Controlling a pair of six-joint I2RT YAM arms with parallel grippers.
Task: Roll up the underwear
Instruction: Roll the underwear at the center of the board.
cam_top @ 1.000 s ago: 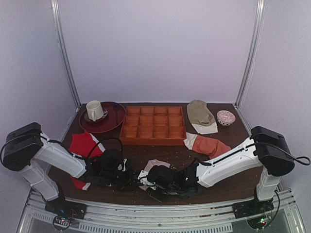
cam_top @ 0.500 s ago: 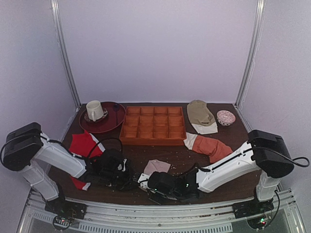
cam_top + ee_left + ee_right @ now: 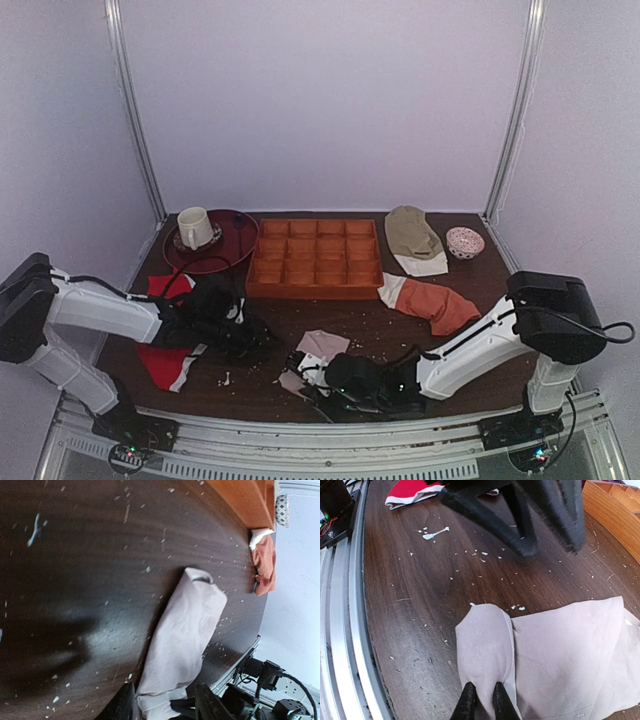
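We see the right gripper (image 3: 484,689) clenched on a folded edge of the pinkish-beige soft cloth underwear (image 3: 560,650), which lies at lower centre of the top view. The left gripper (image 3: 552,546) hangs spread, holding nothing.

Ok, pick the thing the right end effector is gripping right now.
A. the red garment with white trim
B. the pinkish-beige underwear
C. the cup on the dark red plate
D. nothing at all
B: in the right wrist view, the right end effector has its fingertips pinched together on a folded edge of the underwear, which lies on the dark table.
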